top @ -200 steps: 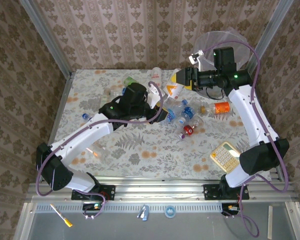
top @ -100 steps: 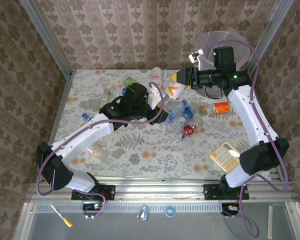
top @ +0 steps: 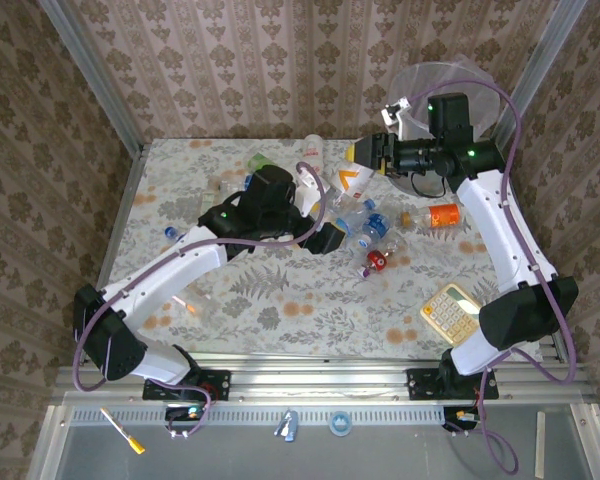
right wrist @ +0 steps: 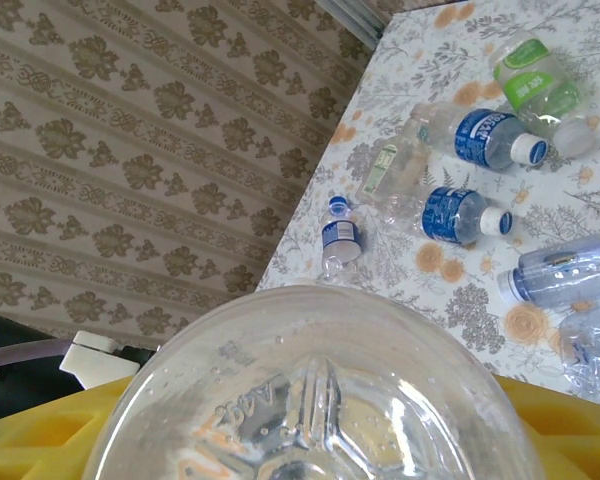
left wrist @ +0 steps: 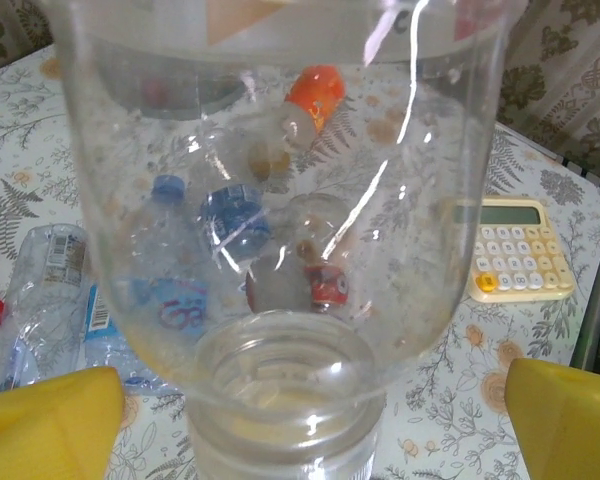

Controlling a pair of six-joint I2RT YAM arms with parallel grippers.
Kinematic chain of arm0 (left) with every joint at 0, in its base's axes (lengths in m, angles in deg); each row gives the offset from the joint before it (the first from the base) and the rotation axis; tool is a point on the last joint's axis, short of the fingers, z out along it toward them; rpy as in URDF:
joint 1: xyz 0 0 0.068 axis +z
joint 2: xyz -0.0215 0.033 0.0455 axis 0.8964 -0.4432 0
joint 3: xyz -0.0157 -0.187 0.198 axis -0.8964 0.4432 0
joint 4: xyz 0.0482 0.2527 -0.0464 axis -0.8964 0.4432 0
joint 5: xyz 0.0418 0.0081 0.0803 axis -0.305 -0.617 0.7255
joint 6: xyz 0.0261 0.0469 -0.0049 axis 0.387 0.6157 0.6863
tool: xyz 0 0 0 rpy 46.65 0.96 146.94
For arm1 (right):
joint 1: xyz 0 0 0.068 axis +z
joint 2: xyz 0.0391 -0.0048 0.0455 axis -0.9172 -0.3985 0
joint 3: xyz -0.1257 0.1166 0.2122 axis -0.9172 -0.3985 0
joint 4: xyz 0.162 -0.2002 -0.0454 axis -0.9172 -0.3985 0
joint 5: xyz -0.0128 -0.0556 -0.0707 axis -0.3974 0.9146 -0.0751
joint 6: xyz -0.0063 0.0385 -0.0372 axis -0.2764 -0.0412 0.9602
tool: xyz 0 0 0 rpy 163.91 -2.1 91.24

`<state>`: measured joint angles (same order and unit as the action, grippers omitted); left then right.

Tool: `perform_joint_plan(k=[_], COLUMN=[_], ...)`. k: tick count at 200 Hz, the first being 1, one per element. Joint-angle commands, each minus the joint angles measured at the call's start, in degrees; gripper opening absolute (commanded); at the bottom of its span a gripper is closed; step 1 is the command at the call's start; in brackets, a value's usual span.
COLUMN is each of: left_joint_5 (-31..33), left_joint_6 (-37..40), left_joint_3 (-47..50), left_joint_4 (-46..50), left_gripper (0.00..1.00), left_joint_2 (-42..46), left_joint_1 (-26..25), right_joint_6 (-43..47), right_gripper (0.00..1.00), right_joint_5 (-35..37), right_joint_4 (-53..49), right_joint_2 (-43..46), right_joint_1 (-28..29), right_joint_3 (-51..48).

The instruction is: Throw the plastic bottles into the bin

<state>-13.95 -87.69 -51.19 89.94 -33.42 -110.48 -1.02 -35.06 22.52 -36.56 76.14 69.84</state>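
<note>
1. Held bottle [top: 342,183]: clear with an orange label, up off the tabletop [top: 280,290], spanning the gap between the two claws.
2. Right claw [top: 359,157]: clenched on the base end. The right wrist view has yellow pads [right wrist: 40,440] hugging the base on both sides.
3. Left claw [top: 327,232]: released. Its fingers [left wrist: 50,420] are spread wide either side of the open neck, with no contact visible.
4. Long axis: the base sits at the right claw on the far-right side, and the neck points near-left into the left claw's gap.
5. Bin [top: 485,95]: in the far right corner, just behind the right claw, on the opposite side from the neck. The right arm is much nearer to it; the left claw is well apart from it.
6. Judgement: the coming move turns on the bin lying behind the base end, so the carry goes base-first, away from the left claw. The neck has to slide out between the left fingers without snagging.
7. Loose bottles [top: 372,225]: lying flat mid-tabletop, near-right of the held bottle, with more toward the far-left. A calculator [top: 452,312] lies near the right arm's base.
8. Surface: a flat floral-print cover, likely low-friction for crushed plastic.
9. Room: patterned wallpaper [top: 280,60] on three sides with metal posts [top: 90,70] at the corners, so swing space by the bin looks tight.
</note>
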Motion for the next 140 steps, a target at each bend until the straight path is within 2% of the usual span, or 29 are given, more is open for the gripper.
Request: perform_joint_plan(k=[1,83,140], left_joint_5=[0.0,2.41,3.6], left_joint_6=[-0.91,-1.75,-2.33], left_joint_3=[1.33,4.82,7.02], left_joint_4=[-2.15,-5.4,-7.88], left_gripper=[1.0,1.0,1.0], left_joint_2=[1.1,4.22,5.96], left_joint_1=[0.82,2.22,2.84], right_joint_6=[1.12,4.17,10.7], right_gripper=[0.47,0.43,0.4], right_joint_5=[2.33,10.1,22.98], right_joint_4=[-1.47,-5.71,-13.08], right_joint_2=[0.41,0.02,-2.72], right_joint_1=[-0.49,-4.37,-6.51], right_joint_3=[1.5,7.51,18.25])
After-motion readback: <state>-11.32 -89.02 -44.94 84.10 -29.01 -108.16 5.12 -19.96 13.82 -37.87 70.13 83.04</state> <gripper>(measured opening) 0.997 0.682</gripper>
